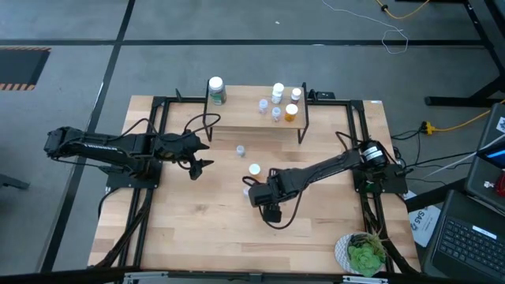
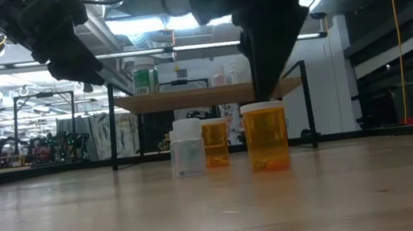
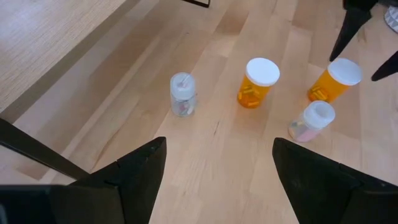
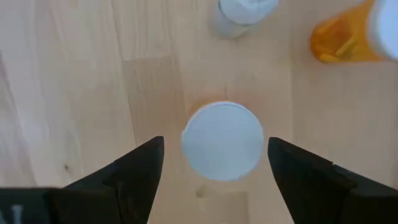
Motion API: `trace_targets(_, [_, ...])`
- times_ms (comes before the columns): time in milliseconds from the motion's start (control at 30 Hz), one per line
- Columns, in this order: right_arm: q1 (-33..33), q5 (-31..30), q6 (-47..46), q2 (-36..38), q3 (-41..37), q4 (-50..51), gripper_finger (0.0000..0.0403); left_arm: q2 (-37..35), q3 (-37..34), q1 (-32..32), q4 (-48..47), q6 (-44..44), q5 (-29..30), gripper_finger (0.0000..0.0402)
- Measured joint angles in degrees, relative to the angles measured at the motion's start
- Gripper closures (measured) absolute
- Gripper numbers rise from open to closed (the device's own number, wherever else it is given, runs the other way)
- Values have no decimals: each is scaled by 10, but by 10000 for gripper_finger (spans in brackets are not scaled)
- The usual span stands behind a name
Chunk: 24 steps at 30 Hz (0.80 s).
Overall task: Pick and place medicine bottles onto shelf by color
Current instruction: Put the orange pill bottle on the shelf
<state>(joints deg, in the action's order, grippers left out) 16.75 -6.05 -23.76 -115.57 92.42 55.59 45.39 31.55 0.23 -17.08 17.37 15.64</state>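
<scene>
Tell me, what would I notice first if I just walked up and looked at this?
Probably the right pincer, open and hanging straight above the white cap of an orange bottle near the middle of the table. Next, the little wooden shelf at the table's far edge, already carrying several bottles, including a larger white-capped one at its left end. The left pincer waits open over the table's left side.
</scene>
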Motion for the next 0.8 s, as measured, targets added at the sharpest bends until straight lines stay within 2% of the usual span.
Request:
trace_targets(367, [0,1,1,0,-9,-15,116,0,0,0,0,0,0,113])
trace_targets(533, [0,-30,-1,0,-9,-23,116,0,0,0,0,0,0,113])
trace_targets(800, [-1,-33,0,-4,-9,-27,116,0,0,0,0,0,0,113])
